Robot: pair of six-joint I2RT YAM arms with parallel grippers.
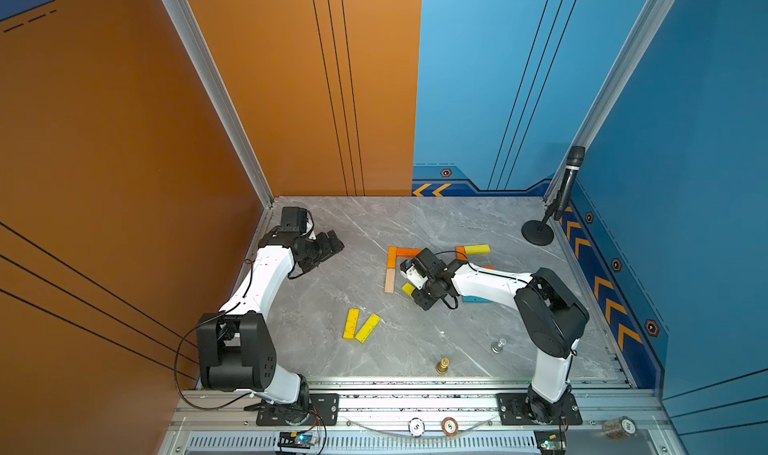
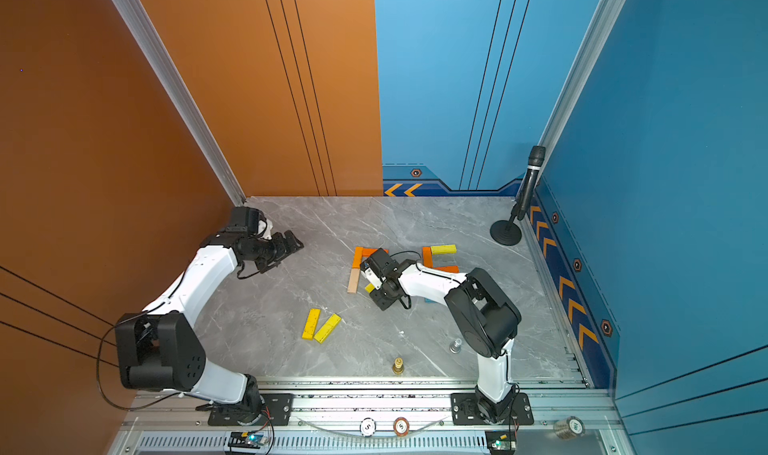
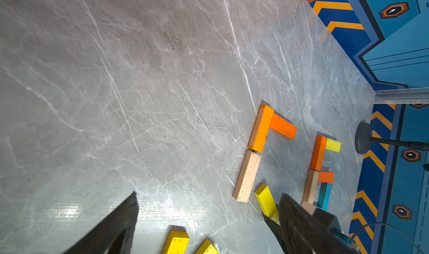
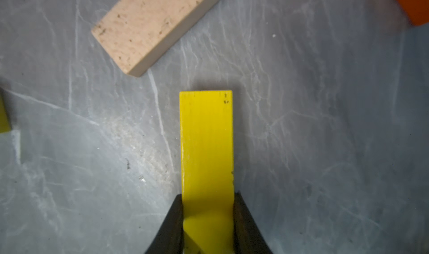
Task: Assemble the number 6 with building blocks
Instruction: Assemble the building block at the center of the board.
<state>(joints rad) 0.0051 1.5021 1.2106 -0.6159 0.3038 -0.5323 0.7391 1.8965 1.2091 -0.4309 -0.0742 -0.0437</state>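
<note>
Probably light, stiff and paint-slick, the yellow plank (image 4: 206, 137) at lower centre of the right wrist view sits pinched across its long edges near one end in the right gripper (image 4: 208, 194), while the left gripper (image 3: 208, 198) gapes empty.

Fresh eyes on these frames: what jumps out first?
The right gripper is shut on a yellow block mid-table, its free end close to a tan block. That tan block continues a corner of two orange blocks. The left gripper hangs open by the orange wall, holding nothing.
</note>
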